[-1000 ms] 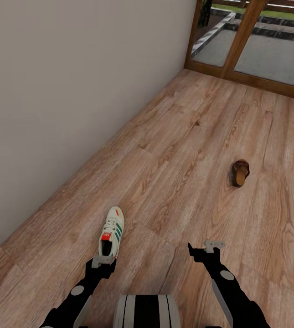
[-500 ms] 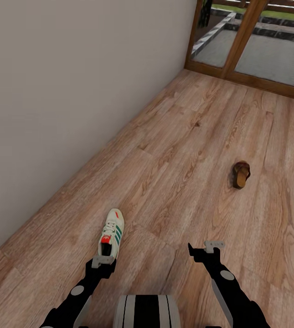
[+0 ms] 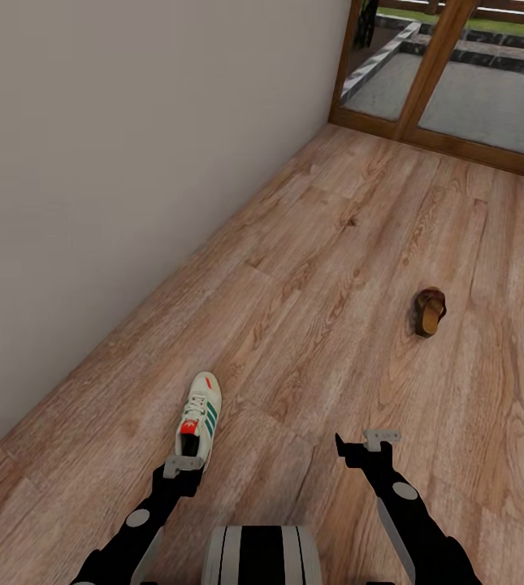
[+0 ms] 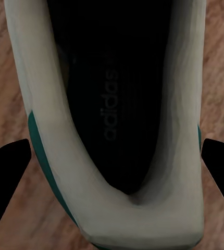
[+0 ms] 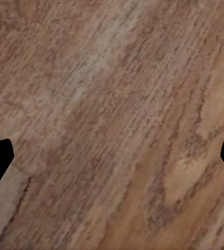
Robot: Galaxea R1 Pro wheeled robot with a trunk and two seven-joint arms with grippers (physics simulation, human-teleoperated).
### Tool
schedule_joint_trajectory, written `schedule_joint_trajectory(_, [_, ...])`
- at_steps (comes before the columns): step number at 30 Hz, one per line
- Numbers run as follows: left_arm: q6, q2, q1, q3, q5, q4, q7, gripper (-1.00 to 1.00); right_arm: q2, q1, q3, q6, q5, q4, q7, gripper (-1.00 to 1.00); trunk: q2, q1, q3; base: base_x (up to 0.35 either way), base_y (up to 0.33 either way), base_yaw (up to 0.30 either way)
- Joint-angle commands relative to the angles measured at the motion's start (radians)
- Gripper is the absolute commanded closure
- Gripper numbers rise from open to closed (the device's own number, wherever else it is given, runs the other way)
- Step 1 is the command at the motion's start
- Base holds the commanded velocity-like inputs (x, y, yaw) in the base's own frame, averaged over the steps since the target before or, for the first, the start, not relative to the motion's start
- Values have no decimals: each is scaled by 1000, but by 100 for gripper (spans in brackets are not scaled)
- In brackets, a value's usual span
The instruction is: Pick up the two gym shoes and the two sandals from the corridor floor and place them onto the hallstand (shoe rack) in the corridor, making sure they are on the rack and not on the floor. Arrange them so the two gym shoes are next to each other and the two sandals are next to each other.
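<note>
"adidas" printed in grey on the dark insole of the gym shoe (image 4: 114, 104), read in the left wrist view. Lettering faint but legible. No other readable text, numbers or signs anywhere else.

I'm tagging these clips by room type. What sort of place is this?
Probably a home corridor or entry hall: wood-plank floor running beside a plain wall, ending at wood-framed glass doors to a patio. A gym shoe and a sandal lie on the floor.
</note>
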Motion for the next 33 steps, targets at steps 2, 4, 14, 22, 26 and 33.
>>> schedule_joint_trajectory(2, [-3, 0, 0, 2, -8, 1, -1, 100, 0, 0, -1, 6, 0, -2, 1, -100, 0, 0, -1, 0, 0, 0])
schedule_joint_trajectory(4, [-3, 0, 0, 2, -8, 1, -1, 100, 0, 0, -1, 6, 0, -2, 1, -100, 0, 0, -1, 0, 0, 0])
schedule_joint_trajectory(14, [-3, 0, 0, 2, -8, 1, -1, 100, 0, 0, -1, 6, 0, -2, 1, -100, 0, 0, -1, 0, 0, 0])
schedule_joint_trajectory(22, [-3, -1, 0, 2, -8, -1, -1, 100, 0, 0, -1, 6, 0, -2, 1, -100, 1, -2, 15, 0, 0, 0])
schedule_joint_trajectory(26, [-3, -1, 0, 2, -8, -2, 0, 100, 0, 0, -1, 6, 0, -2, 1, -100, 2, -4, 30, 0, 0, 0])
schedule_joint_trajectory(33, [0, 0, 0, 4, -9, -6, 1, 100, 3, 0, 1, 4, 0, 0, 0, -100, 3, -7, 57, 0, 0, 0])
